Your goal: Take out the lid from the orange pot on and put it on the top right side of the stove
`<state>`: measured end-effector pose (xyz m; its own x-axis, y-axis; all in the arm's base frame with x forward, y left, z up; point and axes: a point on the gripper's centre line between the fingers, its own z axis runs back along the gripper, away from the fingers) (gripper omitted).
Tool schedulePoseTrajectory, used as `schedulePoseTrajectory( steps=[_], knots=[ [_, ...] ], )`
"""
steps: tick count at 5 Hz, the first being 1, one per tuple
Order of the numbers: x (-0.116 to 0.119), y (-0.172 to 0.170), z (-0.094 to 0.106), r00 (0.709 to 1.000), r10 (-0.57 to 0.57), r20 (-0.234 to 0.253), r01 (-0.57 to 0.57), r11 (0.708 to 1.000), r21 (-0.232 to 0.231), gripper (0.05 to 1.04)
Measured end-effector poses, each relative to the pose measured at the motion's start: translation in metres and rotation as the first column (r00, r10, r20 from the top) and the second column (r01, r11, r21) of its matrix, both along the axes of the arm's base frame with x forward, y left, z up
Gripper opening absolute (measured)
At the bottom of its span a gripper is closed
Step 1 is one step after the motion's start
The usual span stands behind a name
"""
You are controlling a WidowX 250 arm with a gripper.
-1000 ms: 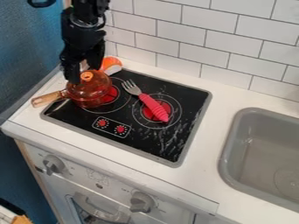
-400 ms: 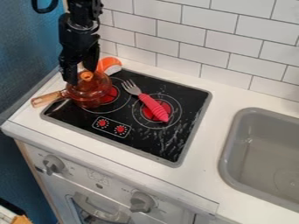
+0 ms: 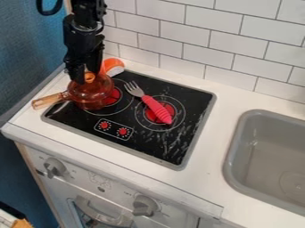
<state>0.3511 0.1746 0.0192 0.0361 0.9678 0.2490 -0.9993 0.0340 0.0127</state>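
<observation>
The lid (image 3: 103,83) is on the orange pot (image 3: 90,101), and the gripper (image 3: 88,76) is at its knob (image 3: 89,78) with the jaws apart, so the approach seems nearly complete, but lifting and placing at the stove's (image 3: 193,100) top right remain.

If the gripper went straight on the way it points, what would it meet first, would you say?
Pointing down, the gripper would probably meet the pot's lid first, at or around its orange knob; how much height is left is unclear.
</observation>
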Motion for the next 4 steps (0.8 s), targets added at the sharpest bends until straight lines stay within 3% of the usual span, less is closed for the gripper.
schedulePoseTrajectory(
  steps=[1, 3, 4],
  knots=[
    [-0.0043, -0.0006, -0.0002, 1.0, -0.001, -0.006, 0.001, 1.0, 0.016, 0.393],
    [-0.007, -0.0062, 0.0016, 1.0, -0.014, 0.0, 0.014, 1.0, 0.01, 0.374],
    [-0.0126, -0.009, 0.007, 0.999, -0.01, -0.033, 0.01, 1.0, 0.004, 0.374]
  ],
)
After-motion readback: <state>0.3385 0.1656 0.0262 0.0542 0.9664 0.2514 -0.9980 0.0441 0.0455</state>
